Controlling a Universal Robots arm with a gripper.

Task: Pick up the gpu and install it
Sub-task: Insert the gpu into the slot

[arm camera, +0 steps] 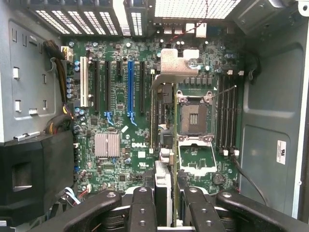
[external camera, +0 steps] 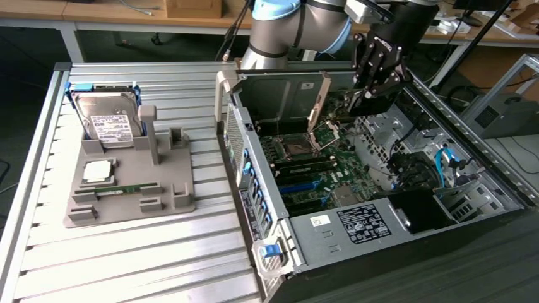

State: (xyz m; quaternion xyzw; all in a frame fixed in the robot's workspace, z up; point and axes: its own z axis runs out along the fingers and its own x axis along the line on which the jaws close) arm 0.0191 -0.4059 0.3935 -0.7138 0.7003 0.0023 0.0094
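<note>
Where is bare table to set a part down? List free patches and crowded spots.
Free: the slats between tray and the table edge at the exterior view's bottom; a narrow strip between tray and case. Crowded: the tray, carrying drive, chip and stick; the case interior, where the fingers hold the gpu over the board.

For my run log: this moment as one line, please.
fingers: shut on gpu | gpu: held over motherboard | install: not yet done
</note>
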